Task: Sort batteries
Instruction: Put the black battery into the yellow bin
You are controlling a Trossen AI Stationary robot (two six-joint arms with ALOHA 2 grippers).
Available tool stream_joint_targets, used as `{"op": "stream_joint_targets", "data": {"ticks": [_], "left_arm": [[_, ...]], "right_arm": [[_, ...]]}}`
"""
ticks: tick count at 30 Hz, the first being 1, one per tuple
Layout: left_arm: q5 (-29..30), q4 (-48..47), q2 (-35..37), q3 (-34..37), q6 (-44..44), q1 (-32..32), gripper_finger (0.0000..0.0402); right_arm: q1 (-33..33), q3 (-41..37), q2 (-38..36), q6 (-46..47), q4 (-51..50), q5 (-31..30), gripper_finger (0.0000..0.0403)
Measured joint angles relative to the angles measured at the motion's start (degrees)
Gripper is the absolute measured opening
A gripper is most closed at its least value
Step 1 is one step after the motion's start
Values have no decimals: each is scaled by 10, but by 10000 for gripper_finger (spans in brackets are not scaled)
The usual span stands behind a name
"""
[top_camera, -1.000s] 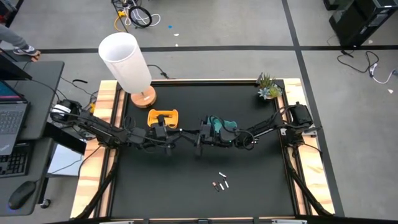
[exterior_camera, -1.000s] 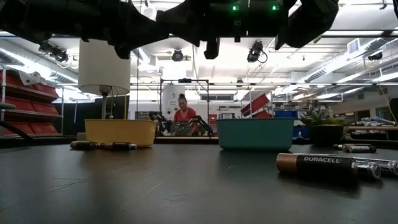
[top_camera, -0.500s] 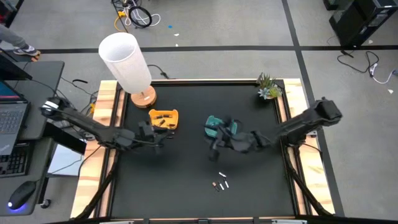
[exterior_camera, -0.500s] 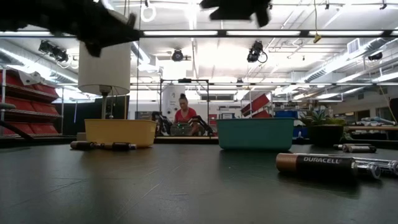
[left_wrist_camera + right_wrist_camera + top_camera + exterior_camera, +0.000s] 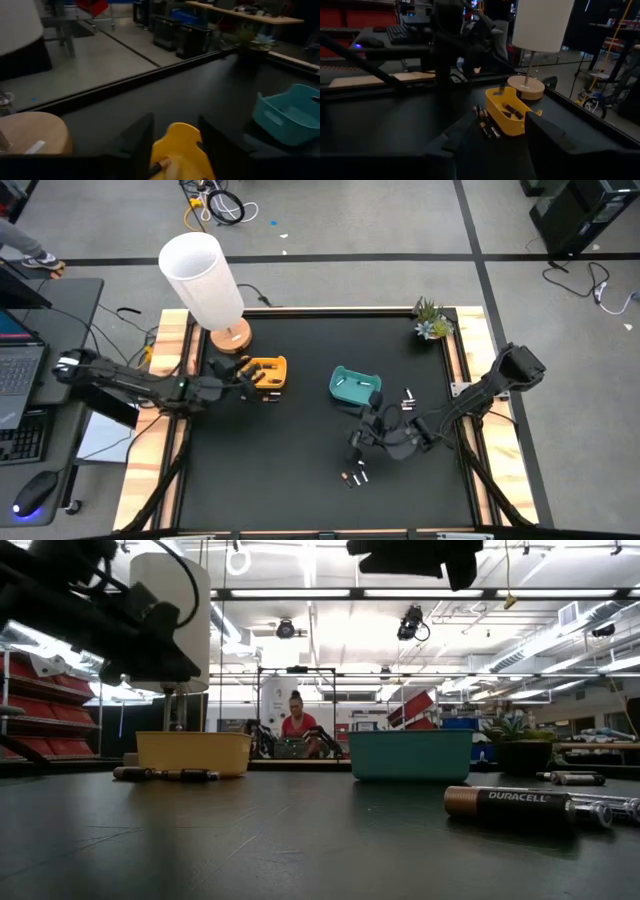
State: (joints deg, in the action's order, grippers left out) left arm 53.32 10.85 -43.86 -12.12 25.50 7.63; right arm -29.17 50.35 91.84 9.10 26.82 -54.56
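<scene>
Right gripper [image 5: 362, 442] hovers above three batteries [image 5: 353, 476] lying flat, roughly parallel.

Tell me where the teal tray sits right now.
In the high view the teal tray sits near the table's middle, right of the yellow tray, with the right gripper just in front of it.

Both end effectors [image 5: 175, 137] [image 5: 492, 135] open, empty.
</scene>
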Motion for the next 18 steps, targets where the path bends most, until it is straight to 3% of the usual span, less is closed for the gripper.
{"op": "stream_joint_targets", "data": {"ticks": [4, 7, 12, 18], "left_arm": [[-24, 1, -5, -3, -10, -20, 230], [-63, 0, -4, -12, -18, -20, 240], [-182, -47, -3, -56, -59, -2, 217], [-176, -217, -4, -129, -54, 20, 181]], "right_arm": [[0, 0, -1, 3, 5, -1, 155], [0, 0, -1, 4, 10, 0, 155], [-2, 0, -1, 37, -18, 6, 155], [-9, 0, -2, 66, -25, 6, 155]]}}
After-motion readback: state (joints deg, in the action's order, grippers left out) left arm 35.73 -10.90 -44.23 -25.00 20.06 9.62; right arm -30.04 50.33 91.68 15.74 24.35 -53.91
